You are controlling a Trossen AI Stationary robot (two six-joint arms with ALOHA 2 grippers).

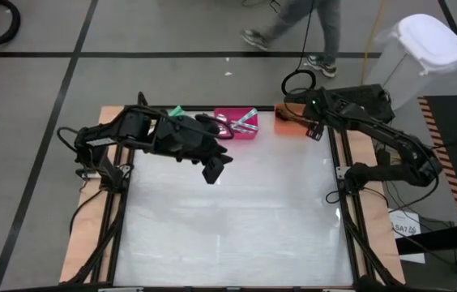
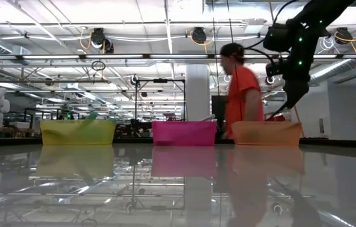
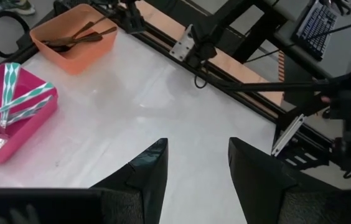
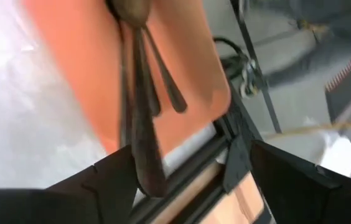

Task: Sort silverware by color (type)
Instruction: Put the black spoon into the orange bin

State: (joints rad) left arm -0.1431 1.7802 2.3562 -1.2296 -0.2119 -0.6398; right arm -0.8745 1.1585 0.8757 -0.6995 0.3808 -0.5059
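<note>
hovering over the orange bin [image 4: 182, 43], right claw [image 4: 188, 177] apart, dark spoons [image 4: 139, 93] lying between its fingers

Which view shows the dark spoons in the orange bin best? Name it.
The left wrist view: the dark spoons lie whole inside the orange bin. The right wrist view shows them close but blurred and cropped. The high view partly hides them under the right arm; the low view shows only the bin's wall.

Grey floor [image 1: 42, 73] with black tape lines; white lidded bin [image 1: 423, 49] at 2 o'clock; person in orange shirt [image 2: 244, 94] behind table; ceiling strip lights [image 2: 58, 22].
</note>
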